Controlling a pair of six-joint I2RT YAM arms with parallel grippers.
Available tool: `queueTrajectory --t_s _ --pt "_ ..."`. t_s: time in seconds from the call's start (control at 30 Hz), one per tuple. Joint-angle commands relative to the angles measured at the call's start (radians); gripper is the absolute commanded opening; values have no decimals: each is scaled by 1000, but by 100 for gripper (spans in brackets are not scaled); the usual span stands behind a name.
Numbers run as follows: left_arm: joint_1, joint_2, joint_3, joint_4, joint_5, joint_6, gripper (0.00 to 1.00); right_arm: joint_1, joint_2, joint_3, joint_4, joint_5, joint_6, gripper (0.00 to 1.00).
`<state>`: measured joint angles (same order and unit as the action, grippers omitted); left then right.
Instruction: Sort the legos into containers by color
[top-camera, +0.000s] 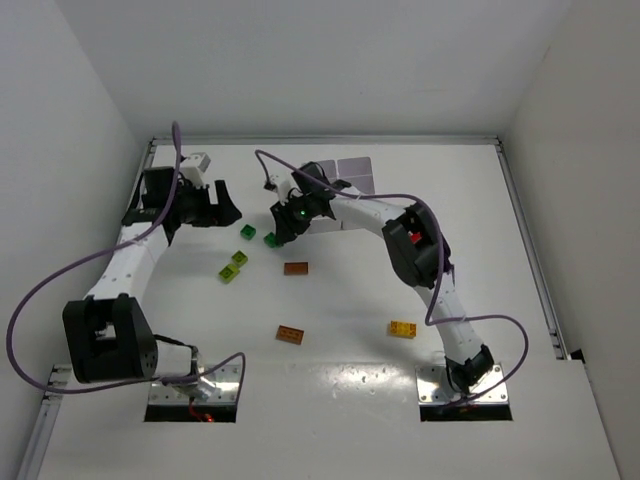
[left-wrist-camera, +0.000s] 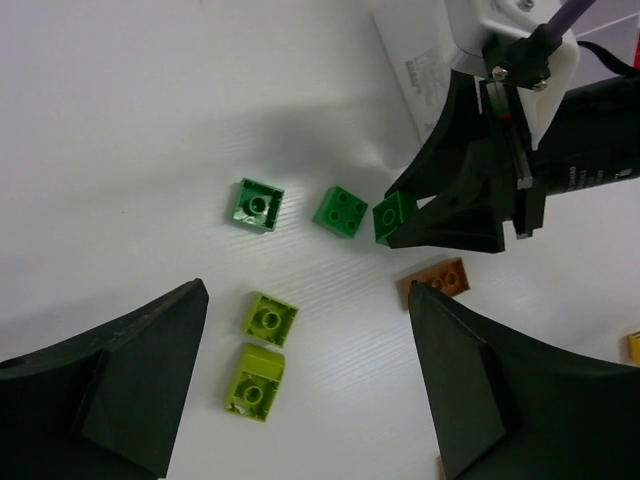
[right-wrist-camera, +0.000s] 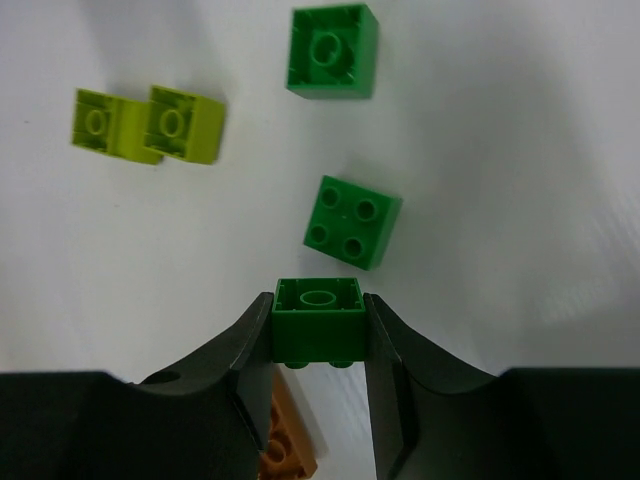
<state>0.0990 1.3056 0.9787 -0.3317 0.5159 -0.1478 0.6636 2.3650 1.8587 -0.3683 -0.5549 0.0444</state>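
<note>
- The left gripper (left-wrist-camera: 307, 292) is held wide apart and empty, near two lime plastic bricks (left-wrist-camera: 270, 318) on the white table (top-camera: 350, 300).
- Two loose green studded bricks (left-wrist-camera: 340, 211) are seen near them.
- The right gripper (right-wrist-camera: 320, 320) is clamped on a third green brick (right-wrist-camera: 318, 300), hollow side up.
- The white compartmented tray (top-camera: 358, 175) is partly hidden behind the right arm (top-camera: 420, 245).

Left arm (top-camera: 125, 262) extends toward the far left, elbow near. Left gripper (left-wrist-camera: 308, 300) is angled down with its jaws spread wide, holding nothing. Right arm (top-camera: 425, 250) bends left across centre. Right gripper (right-wrist-camera: 318, 325) points down, its jaws clamped on a green brick (right-wrist-camera: 318, 300).
</note>
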Motion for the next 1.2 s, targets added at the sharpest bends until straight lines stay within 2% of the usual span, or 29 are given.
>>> queueTrajectory --t_s 0.0,0.03,0.13,0.2,0.37,0.63,0.93,1.17 --pt "-7 66 67 -70 -55 80 87 -5 0 66 46 46 40 0" --pt "-24 86 78 -70 -66 96 85 -5 0 66 46 61 40 0" --pt "-85 171 133 -98 -137 140 58 -16 -9 66 55 70 49 0" --pt "-143 242 175 -107 -196 165 53 -16 -25 54 55 70 49 0" --pt "-237 382 254 -107 -309 174 55 -16 -94 5 55 81 31 0" --pt "-269 480 290 -98 -497 145 62 -45 -145 -53 55 81 12 0" --pt "-306 544 299 -87 -544 154 63 -55 -173 -62 55 93 3 0" --pt "-315 587 279 -78 -533 145 59 -82 -205 -35 55 136 -6 0"
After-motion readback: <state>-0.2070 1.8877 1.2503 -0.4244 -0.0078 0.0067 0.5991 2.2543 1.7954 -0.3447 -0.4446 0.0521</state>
